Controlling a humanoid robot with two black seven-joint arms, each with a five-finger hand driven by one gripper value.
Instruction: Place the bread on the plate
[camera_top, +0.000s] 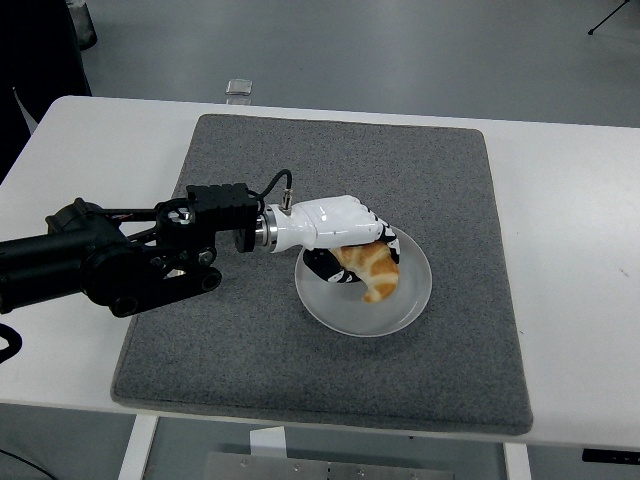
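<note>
A golden croissant (372, 270) is over the white plate (405, 306), which sits on the grey mat (440, 180) right of centre. My left hand (345, 245), white-shelled with black fingers, reaches in from the left and is curled around the croissant's upper end, low over the plate's left half. The croissant's lower tip touches or nearly touches the plate surface. The right arm is out of view.
The grey mat covers most of the white table (575, 230). A small clear object (238, 88) lies on the floor beyond the table's far edge. A dark shape (40, 60) stands at the top left corner.
</note>
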